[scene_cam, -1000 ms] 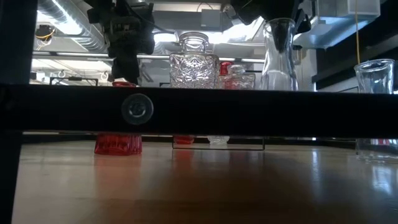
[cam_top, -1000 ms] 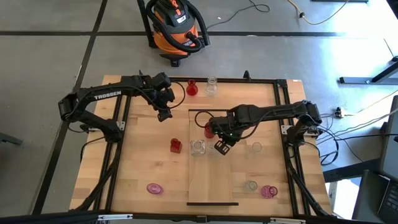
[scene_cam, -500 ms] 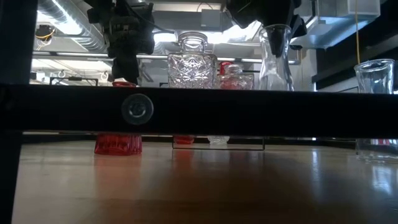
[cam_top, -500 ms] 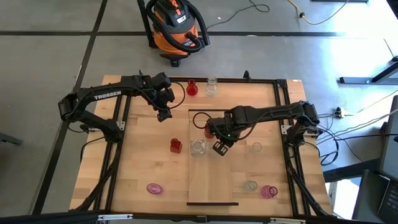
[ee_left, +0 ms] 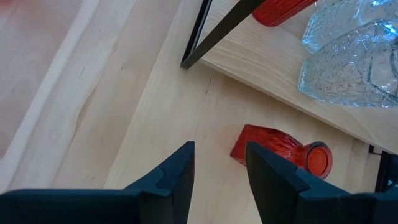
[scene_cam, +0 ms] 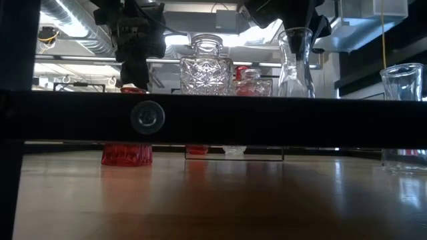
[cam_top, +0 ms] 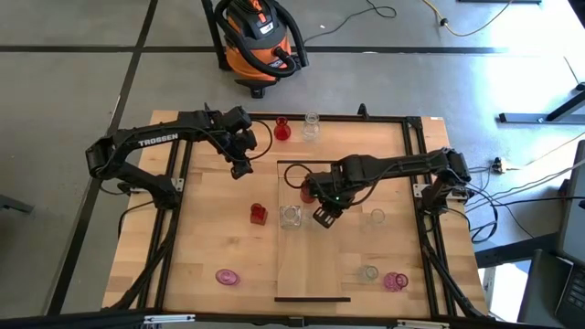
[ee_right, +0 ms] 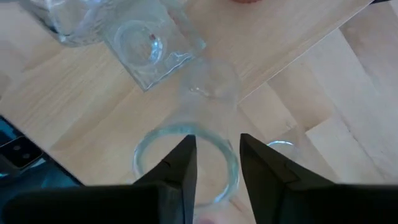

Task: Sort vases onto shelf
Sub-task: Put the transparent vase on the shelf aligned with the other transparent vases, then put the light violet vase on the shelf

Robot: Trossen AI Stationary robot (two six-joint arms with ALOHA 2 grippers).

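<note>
From above, the right gripper (cam_top: 324,214) sits over the far part of the shelf (cam_top: 313,265), that pale plank running down the middle of the table (cam_top: 206,251). A cut-glass vase (cam_top: 291,216) stands just beside it at the plank's left edge, and a red vase (cam_top: 307,190) is tucked close behind. The left gripper (cam_top: 241,164) hangs over the table's far left, well apart from the shelf. A red square vase (cam_top: 259,214) stands on the table left of the plank; a pink vase (cam_top: 227,276) lies near the front left, another pink one (cam_top: 396,281) front right beside a clear vase (cam_top: 368,272).

Down at table level, the cut-glass vase (scene_cam: 206,67) stands upright on the shelf, and a tall clear flared vase (scene_cam: 295,61) rises right under the dark arm above it.

Left wrist camera: the fingers (ee_left: 176,176) are narrowly parted and hold nothing, with the red square vase (ee_left: 281,151) on the table just beyond them.

Right wrist camera: the fingers (ee_right: 181,168) are part open over the tall clear vase (ee_right: 198,134), its rim showing between them, above the shelf (ee_right: 93,106).
</note>
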